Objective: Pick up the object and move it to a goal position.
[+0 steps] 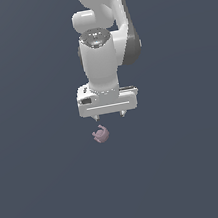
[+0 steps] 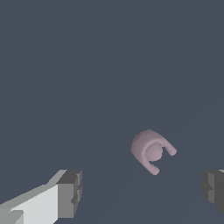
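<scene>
Hovering spread-fingered and empty above the object (image 1: 101, 134), the gripper (image 1: 110, 116) was at the approach step; next move likely required centring, descending, closing.

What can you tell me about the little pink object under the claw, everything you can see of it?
The object is a small, matte, dull pink-mauve lump, rounded on one side, with two short hook-like prongs curling out around a rounded knob, best seen in the wrist view. It looks like plain plastic or clay. It lies on the flat dark grey floor, just below the open claw, toward the exterior view's left fingertip. Nothing touches it but the floor; the fingers are clear of it.
</scene>
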You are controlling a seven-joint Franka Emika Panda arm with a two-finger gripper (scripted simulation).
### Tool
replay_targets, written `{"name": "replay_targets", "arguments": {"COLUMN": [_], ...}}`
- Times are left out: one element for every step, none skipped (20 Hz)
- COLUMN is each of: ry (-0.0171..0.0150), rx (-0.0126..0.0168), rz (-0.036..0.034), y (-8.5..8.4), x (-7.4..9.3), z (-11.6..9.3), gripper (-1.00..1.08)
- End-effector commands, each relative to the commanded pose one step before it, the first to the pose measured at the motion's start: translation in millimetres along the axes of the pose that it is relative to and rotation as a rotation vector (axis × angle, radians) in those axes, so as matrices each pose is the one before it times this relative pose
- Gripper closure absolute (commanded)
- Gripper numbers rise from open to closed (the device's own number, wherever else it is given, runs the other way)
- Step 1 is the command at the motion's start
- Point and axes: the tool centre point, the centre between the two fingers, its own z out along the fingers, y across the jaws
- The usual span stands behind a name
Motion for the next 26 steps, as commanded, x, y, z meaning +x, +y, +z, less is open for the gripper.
{"name": "replay_targets", "arguments": {"ry": [0.0,0.0011,0.00348,0.00552,0.00737,0.00871,0.00814,0.0059,0.00374,0.00191,0.00044,0.0,-0.00131,-0.00135,-0.00116,-0.00113,-0.00118,-0.00131,-0.00157,-0.00194,-0.00229,-0.00259,-0.00281,-0.00299,-0.00318,-0.00341], "rx": [0.0,0.00023,0.00077,0.00121,0.00156,0.00176,0.00155,0.00104,0.0006,0.00026,0.00002,0.0,-0.00021,-0.00011,0.00001,0.00009,0.00016,0.00019,0.00018,0.00013,0.00007,0.0,-0.00007,-0.00014,-0.00024,-0.00038], "rz": [0.0,0.0004,0.00126,0.00184,0.00208,0.00176,0.00063,-0.00061,-0.00137,-0.00157,-0.00111,0.0,0.00038,0.0026,0.00454,0.00649,0.00832,0.01004,0.01165,0.0131,0.01457,0.01606,0.01762,0.01928,0.02091,0.02248], "y": [0.01,0.32,1.05,1.65,2.17,2.49,2.23,1.52,0.86,0.34,0.08,0.11,-0.53,-0.07,0.12,0.33,0.48,0.61,0.71,0.75,0.81,0.89,1.0,1.13,1.25,1.37], "x": [0.0,0.29,0.82,1.35,1.79,2.11,1.96,1.43,0.89,0.44,0.12,-0.18,-0.19,-0.26,-0.26,-0.24,-0.24,-0.26,-0.31,-0.39,-0.46,-0.52,-0.55,-0.58,-0.6,-0.63], "z": [0.0,-0.47,-1.53,-2.41,-3.26,-3.92,-3.76,-2.82,-1.89,-1.06,-0.32,-0.13,0.76,0.92,1.0,1.18,1.39,1.63,1.91,2.23,2.54,2.83,3.09,3.34,3.6,3.87], "gripper": [-0.92,-0.92,-0.92,-0.92,-0.92,-0.92,-0.92,-0.92,-0.92,-0.92,-0.92,-0.92,-0.92,-0.92,-0.92,-0.92,-0.92,-0.92,-0.92,-0.92,-0.92,-0.92,-0.92,-0.92,-0.92,-0.92]}}
